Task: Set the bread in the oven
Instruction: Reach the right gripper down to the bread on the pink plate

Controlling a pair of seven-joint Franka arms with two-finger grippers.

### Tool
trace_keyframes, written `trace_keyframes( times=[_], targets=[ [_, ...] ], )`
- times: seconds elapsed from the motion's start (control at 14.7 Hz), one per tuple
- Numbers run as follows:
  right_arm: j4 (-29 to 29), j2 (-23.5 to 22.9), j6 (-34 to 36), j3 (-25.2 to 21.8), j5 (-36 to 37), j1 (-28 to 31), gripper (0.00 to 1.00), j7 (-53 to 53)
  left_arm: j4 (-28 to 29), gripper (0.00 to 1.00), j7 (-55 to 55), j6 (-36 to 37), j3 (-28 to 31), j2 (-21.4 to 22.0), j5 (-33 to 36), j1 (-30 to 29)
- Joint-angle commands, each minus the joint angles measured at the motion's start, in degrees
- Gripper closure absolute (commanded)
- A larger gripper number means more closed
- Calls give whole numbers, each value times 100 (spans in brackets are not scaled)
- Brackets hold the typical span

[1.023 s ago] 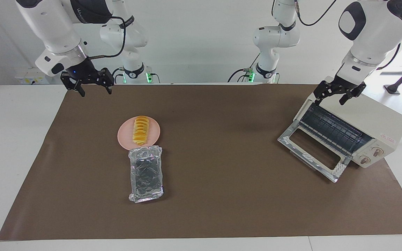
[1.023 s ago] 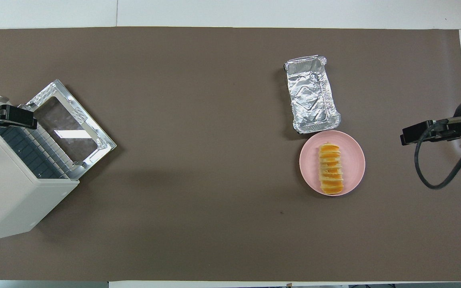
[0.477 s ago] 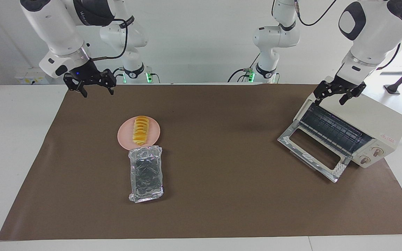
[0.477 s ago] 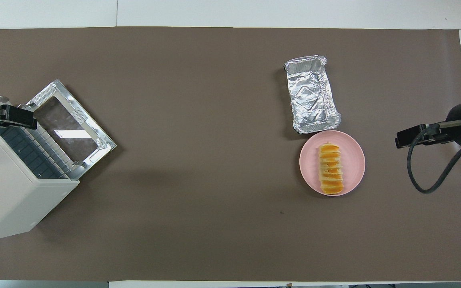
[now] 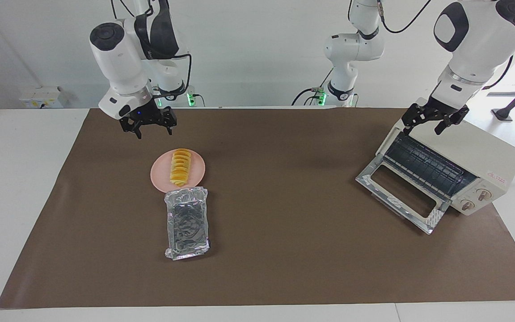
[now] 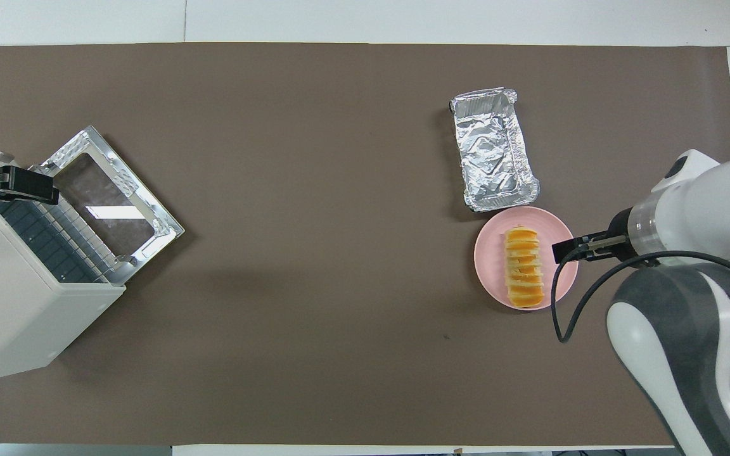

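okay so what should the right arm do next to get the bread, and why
Probably bring the open right gripper over the ridged golden-yellow bread loaf and lower it: the loaf lies untouched on the round pink plate, and the gripper hangs just short of it.

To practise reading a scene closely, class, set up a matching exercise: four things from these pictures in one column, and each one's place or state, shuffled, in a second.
1. bread
2. foil tray
3. oven
4. right gripper

A. door folded down, rack showing
B. open, in the air just short of the pink plate
C. lying on the pink plate
D. empty, touching the plate's rim

Pairs: 1-C, 2-D, 3-A, 4-B
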State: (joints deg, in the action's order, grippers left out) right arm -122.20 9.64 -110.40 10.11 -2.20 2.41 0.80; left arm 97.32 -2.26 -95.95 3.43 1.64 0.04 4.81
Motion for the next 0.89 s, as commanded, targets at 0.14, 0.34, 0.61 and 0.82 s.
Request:
trace_keyframes(
  times=[0.14, 0.34, 0.61, 0.82],
  targets=[
    [-1261, -22, -1535, 9, -131, -336, 0, -439, 121, 0, -46, -29, 9, 100, -83, -24],
    [-1726, -146, -2220, 9, -131, -390, 0, -466, 121, 0, -46, -29, 9, 100, -83, -24],
    [-2176, -277, -3030, 9, -122, -390, 0, -387, 121, 0, -46, -29, 9, 100, -83, -24],
    [-2194, -462, -3355, 9, -122, -408, 0, -326, 121, 0, -46, -29, 9, 100, -83, -24]
  ],
)
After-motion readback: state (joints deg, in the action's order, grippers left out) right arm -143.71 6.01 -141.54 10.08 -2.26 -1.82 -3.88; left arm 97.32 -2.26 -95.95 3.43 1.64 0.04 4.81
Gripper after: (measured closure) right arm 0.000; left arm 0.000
